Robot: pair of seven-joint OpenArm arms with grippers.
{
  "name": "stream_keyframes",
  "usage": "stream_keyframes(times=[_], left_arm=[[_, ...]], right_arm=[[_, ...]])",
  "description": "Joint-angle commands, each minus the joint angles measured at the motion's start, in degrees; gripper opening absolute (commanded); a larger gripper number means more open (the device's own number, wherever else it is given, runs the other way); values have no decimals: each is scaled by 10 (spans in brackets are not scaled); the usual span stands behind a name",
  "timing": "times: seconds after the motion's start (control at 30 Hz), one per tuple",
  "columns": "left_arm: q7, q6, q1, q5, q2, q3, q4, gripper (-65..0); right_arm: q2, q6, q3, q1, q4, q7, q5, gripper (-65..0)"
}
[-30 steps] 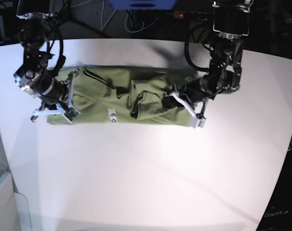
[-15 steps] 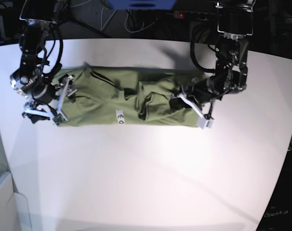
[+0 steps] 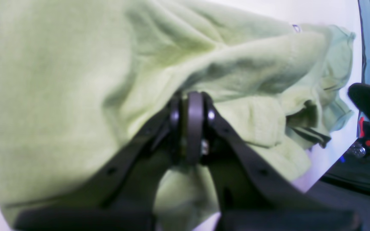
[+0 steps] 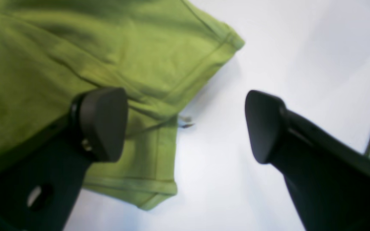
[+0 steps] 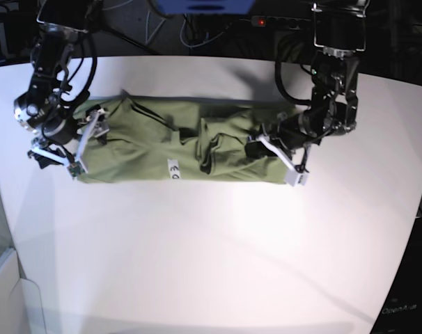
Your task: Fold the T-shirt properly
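T-shirt (image 5: 183,142) flat on table (image 5: 211,257), left pincer (image 3: 194,128) clamped on it, right pincer (image 4: 185,128) wide, empty

Bright white table (image 5: 218,264), dark cluttered surroundings behind.

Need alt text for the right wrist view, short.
The right pincer hangs open over the white table, one finger above the green T-shirt's hemmed corner and the other above bare table. Nothing is held between its fingers.
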Motion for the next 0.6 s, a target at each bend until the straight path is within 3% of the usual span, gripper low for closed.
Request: stream_keyframes(times=[0.0,0.37,0.57], left_arm=[[1,4,-4,8,-3,0,7,-624],[2,4,4,8,-3,0,8,-624],[1,4,4,8,-3,-1,8,-624]], right_arm=[[3,-3,6,15,-4,8,4,-94],[2,-3,15,24,-49,32,5,-102],[-13,-3,28,26,-65,32,5,-219]])
